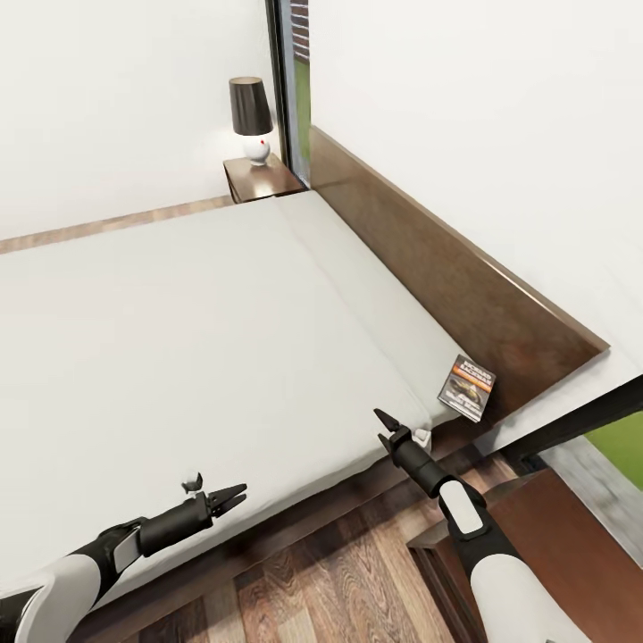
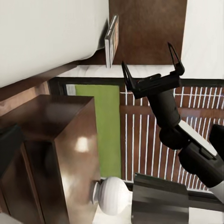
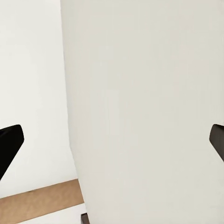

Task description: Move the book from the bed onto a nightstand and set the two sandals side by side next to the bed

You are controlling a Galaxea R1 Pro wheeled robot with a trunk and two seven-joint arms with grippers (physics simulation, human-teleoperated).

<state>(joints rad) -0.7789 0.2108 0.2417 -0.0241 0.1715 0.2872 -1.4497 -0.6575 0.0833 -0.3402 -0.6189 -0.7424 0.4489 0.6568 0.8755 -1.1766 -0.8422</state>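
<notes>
The book lies on the bed's pale grey mattress at its near corner, close to the dark headboard; the left wrist view catches the book edge-on. My right gripper hovers open at the mattress edge, a short way left of the book, with nothing between its fingers. It also appears open as the right gripper in the left wrist view. My left gripper is open and empty over the mattress's near edge, further left. The two sandals are out of view.
One nightstand stands right below my right arm, beside the bed's near corner. The other nightstand is at the far side, carrying a black-shaded lamp. A white wall rises behind the headboard. Wood floor runs along the bed.
</notes>
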